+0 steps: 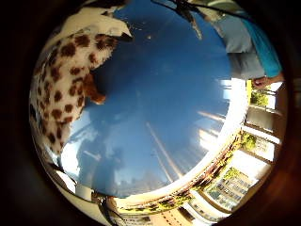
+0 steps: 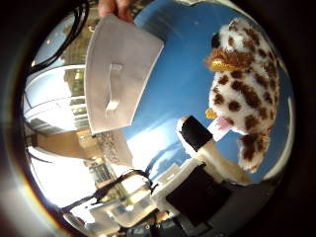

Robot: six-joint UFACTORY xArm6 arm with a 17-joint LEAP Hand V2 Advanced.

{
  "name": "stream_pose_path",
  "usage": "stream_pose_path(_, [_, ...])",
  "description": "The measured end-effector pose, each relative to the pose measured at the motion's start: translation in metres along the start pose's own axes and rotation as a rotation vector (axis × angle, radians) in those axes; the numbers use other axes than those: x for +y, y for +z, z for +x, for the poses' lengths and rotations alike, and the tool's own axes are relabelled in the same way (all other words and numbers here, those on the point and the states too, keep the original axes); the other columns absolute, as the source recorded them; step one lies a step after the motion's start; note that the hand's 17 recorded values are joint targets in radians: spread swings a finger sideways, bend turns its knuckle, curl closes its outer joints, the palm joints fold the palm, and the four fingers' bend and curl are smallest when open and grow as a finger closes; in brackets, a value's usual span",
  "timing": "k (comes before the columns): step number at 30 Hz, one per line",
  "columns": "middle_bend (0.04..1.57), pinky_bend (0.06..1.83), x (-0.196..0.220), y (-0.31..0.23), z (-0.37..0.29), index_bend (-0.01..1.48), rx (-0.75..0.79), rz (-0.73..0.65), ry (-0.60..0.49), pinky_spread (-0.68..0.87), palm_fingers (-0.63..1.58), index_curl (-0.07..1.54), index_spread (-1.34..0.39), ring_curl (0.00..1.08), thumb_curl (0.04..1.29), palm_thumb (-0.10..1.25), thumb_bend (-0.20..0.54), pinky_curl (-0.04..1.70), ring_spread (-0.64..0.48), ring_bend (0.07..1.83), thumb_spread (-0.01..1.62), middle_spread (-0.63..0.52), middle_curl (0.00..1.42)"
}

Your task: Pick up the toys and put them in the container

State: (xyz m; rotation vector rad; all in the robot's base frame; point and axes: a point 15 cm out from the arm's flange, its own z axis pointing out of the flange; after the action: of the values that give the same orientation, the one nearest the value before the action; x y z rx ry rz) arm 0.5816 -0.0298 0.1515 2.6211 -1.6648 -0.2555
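A white plush toy with brown spots lies on the blue table top, close to my palm; its spotted body also fills one side of the little finger side view. One finger of my right hand, white with a black pad, reaches toward the toy's lower end and stays straight, a little short of it. A white container is up in the air near my thumb side, and a person's hand holds its far rim. Nothing is held in my hand.
The blue table's white rim curves past, with buildings and greenery beyond it. A person in a grey and teal top stands at the table's far side.
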Motion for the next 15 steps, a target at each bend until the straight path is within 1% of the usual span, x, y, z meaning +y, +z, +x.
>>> stream_pose_path(5, [0.16, 0.82, -0.003, 0.018, 0.002, 0.18, 0.057, -0.044, 0.017, 0.51, 0.15, 0.32, -0.30, 0.29, 0.33, 0.54, -0.034, 0.25, 0.29, 0.43, 1.09, 0.03, 0.30])
stream_pose_path(7, [0.17, 0.83, -0.002, 0.021, 0.005, 0.18, 0.081, -0.061, 0.016, 0.51, 0.20, 0.31, -0.26, 0.30, 0.33, 0.54, -0.034, 0.25, 0.29, 0.45, 1.09, 0.03, 0.30])
stream_pose_path(8, [0.18, 0.84, -0.001, 0.021, 0.007, 0.18, 0.093, -0.068, 0.013, 0.52, 0.27, 0.31, -0.23, 0.30, 0.33, 0.53, -0.033, 0.24, 0.30, 0.48, 1.09, 0.02, 0.30])
stream_pose_path(9, [0.22, 0.85, 0.000, 0.021, 0.009, 0.19, 0.106, -0.075, 0.011, 0.52, 0.42, 0.31, -0.22, 0.31, 0.33, 0.54, -0.029, 0.23, 0.30, 0.55, 1.09, -0.01, 0.31])
stream_pose_path(10, [0.26, 0.90, 0.001, 0.021, 0.011, 0.19, 0.115, -0.080, 0.011, 0.53, 0.63, 0.31, -0.21, 0.32, 0.33, 0.54, -0.029, 0.23, 0.28, 0.61, 1.09, -0.03, 0.33])
stream_pose_path(11, [0.31, 0.92, 0.002, 0.020, 0.013, 0.20, 0.124, -0.085, 0.010, 0.52, 0.75, 0.31, -0.22, 0.31, 0.33, 0.55, -0.025, 0.23, 0.26, 0.63, 1.08, -0.04, 0.34])
stream_pose_path(12, [0.40, 0.92, 0.003, 0.020, 0.014, 0.20, 0.127, -0.087, 0.010, 0.50, 0.93, 0.31, -0.26, 0.34, 0.33, 0.56, -0.022, 0.23, 0.23, 0.71, 1.09, -0.06, 0.37])
stream_pose_path(13, [0.52, 0.95, 0.004, 0.020, 0.016, 0.15, 0.132, -0.089, 0.011, 0.48, 1.10, 0.30, -0.29, 0.38, 0.34, 0.58, -0.019, 0.24, 0.21, 0.82, 1.09, -0.07, 0.42])
stream_pose_path(14, [0.56, 0.95, 0.006, 0.019, 0.019, 0.14, 0.134, -0.090, 0.013, 0.47, 1.11, 0.31, -0.31, 0.40, 0.34, 0.58, -0.019, 0.25, 0.20, 0.87, 1.09, -0.08, 0.44])
stream_pose_path(15, [0.64, 0.97, 0.007, 0.019, 0.022, 0.14, 0.134, -0.091, 0.016, 0.46, 1.09, 0.32, -0.33, 0.46, 0.35, 0.60, -0.013, 0.27, 0.17, 0.97, 1.09, -0.09, 0.49])
